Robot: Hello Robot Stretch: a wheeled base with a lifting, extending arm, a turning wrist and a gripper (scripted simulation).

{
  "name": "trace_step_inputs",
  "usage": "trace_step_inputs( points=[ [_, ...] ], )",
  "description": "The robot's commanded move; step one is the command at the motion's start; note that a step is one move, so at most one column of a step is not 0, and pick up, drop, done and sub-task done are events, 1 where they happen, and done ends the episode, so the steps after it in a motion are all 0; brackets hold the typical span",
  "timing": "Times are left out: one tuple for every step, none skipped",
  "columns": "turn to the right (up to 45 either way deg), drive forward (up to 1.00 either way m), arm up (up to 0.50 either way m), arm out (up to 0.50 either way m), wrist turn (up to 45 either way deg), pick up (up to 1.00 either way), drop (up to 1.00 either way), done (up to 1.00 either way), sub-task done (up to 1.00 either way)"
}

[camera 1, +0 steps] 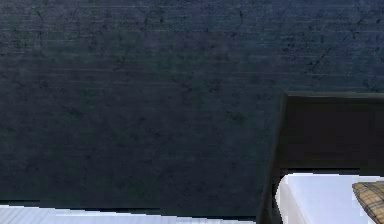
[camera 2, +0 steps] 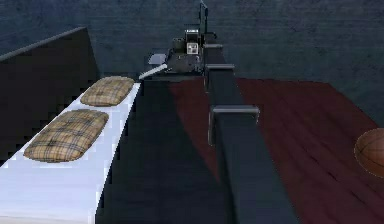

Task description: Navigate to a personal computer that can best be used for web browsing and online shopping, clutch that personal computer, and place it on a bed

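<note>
Arm side view has the claw by the bed with plaid pillows, can't tell if it's holding anything.

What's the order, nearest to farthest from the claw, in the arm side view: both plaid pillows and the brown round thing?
1. Upper plaid pillow, lower left of the claw.
2. Lower plaid pillow, farther lower left.
3. Brown round thing, right edge.
</note>
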Motion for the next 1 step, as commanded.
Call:
trace_step_inputs(
  points=[
    [0.0,0.0,0.0,0.0,39.0,0.0,0.0,0.0,0.0]
  ],
)
